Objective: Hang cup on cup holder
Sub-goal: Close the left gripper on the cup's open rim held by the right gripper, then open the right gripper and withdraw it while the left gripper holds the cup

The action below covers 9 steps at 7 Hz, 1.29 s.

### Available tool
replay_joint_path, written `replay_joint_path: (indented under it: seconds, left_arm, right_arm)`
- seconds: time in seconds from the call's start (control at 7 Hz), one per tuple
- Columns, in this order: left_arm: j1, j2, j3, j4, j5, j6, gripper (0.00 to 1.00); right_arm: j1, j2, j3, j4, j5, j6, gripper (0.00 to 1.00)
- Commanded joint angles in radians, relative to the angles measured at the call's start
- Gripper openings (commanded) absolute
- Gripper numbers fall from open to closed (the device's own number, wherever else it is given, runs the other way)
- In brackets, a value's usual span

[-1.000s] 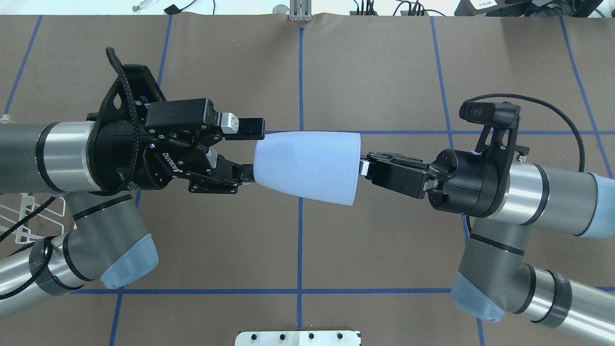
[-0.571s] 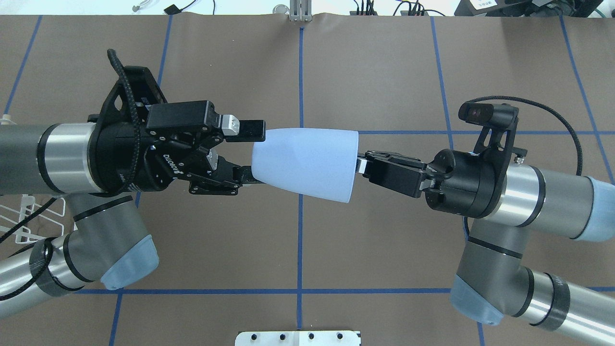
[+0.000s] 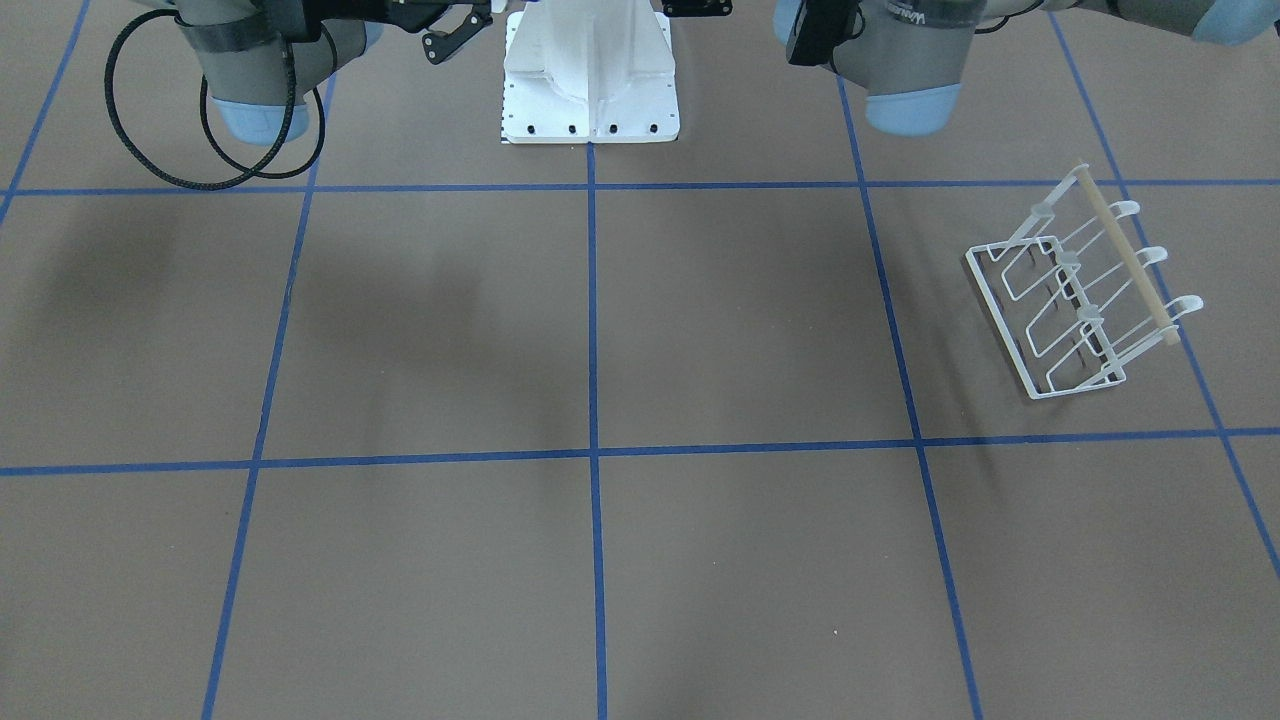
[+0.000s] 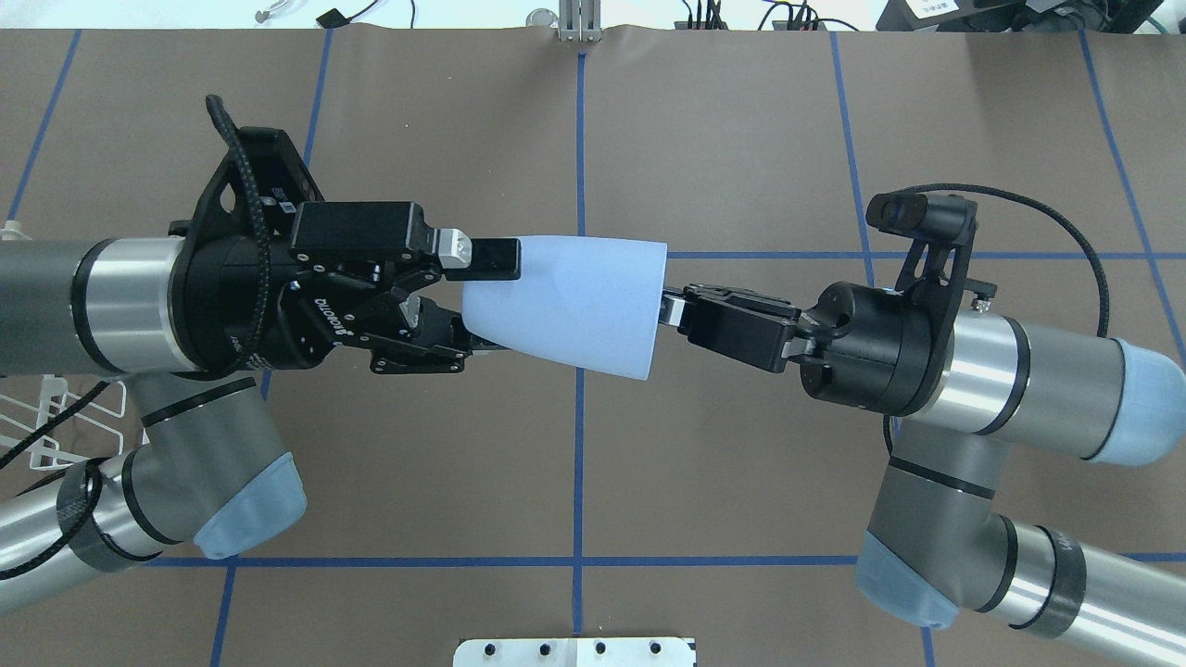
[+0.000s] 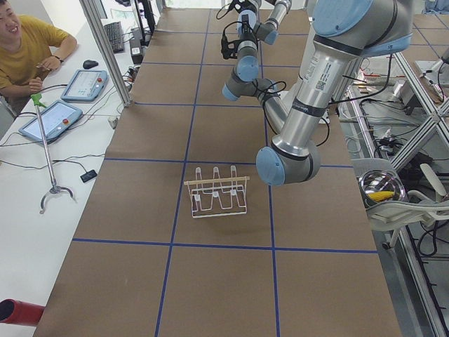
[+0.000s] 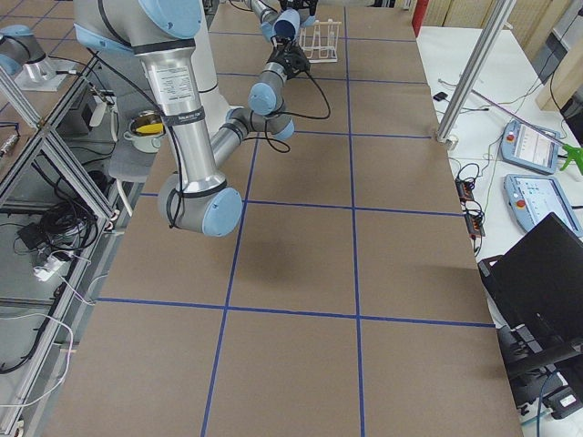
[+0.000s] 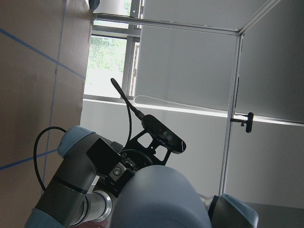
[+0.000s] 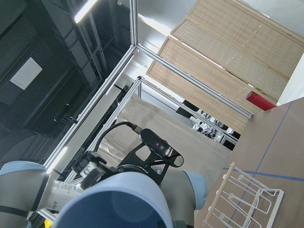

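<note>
The light blue cup (image 4: 565, 306) lies on its side in the air above the table's middle, narrow base to the left. My right gripper (image 4: 669, 310) is shut on its wide rim. My left gripper (image 4: 496, 302) is open, and its two fingers (image 4: 491, 259) stand on either side of the cup's base. The cup fills the bottom of the left wrist view (image 7: 161, 199) and the right wrist view (image 8: 114, 204). The white wire cup holder (image 3: 1085, 290) with its wooden rod stands on the table on my left, far below the arms. It also shows in the exterior left view (image 5: 216, 196).
The white robot base plate (image 4: 574, 651) sits at the near table edge. Blue tape lines cross the brown table (image 3: 600, 330). An operator (image 5: 28, 49) sits at a side table with tablets beyond the far edge.
My right arm has moved left with the cup, sliding its base in between the left gripper's open fingers. The left gripper has barely moved.
</note>
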Motion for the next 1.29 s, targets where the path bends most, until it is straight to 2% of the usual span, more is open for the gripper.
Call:
replay_joint_path:
  seconds: [0.0,0.14,0.29,0.43,0.71,1.14]
  left_arm:
    - [0.0,0.001,0.001,0.0,0.0,0.003,0.49]
    - [0.0,0.004,0.01,-0.023,-0.001,0.005,0.29]
    - [0.0,0.01,0.012,-0.038,-0.001,0.007,0.07]
    - [0.0,0.01,0.012,-0.04,-0.001,0.007,0.0]
    - [0.0,0.01,0.009,-0.04,-0.001,0.005,0.0]
    - [-0.002,0.009,0.001,-0.042,-0.001,0.007,0.0]
  right_arm:
    - [-0.001,0.002,0.001,0.0,-0.001,-0.027,0.04]
    - [-0.001,0.008,0.001,0.0,-0.002,-0.061,0.31]
    - [0.0,0.008,0.006,0.002,-0.001,-0.061,0.69]
    - [0.002,0.008,0.013,0.002,-0.002,-0.053,1.0]
    - [0.009,-0.009,0.012,0.008,0.002,-0.044,1.0]
    - [0.031,-0.136,0.007,-0.027,0.004,-0.043,1.0]
